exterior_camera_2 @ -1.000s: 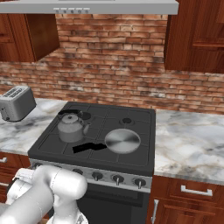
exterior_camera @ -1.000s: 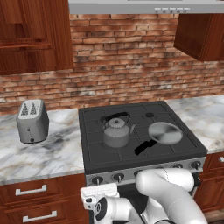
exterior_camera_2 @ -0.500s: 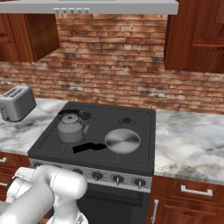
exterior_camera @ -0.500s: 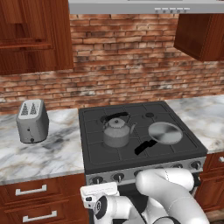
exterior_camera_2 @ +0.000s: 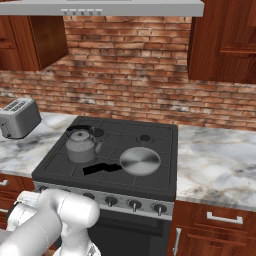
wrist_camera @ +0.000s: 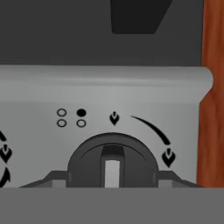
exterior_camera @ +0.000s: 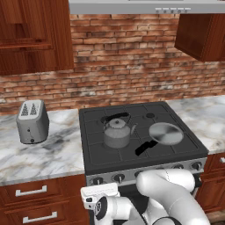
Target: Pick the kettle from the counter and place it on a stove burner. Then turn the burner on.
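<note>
Gripper [wrist_camera: 112,186] is sitting low at the stove's front panel, right before a dark round knob [wrist_camera: 112,161], and its tips are showing at 9 and 3 o'clock of the knob; I cannot tell if it is closed on the knob or only standing around it. The knob's pale bar is pointing to 12 o'clock, toward a small flame mark [wrist_camera: 114,118].

In the left base view the kettle [exterior_camera: 117,132] is standing upright on the stove burner [exterior_camera: 115,118] at the front left of the cooktop. Its spout is pointing to about 2 o'clock, its black handle arching over the lid. A round pan is lying at 3 o'clock of the kettle. On the marble desk [exterior_camera: 39,154], a toaster [exterior_camera: 32,121] is standing at 9 o'clock, well apart.
</note>
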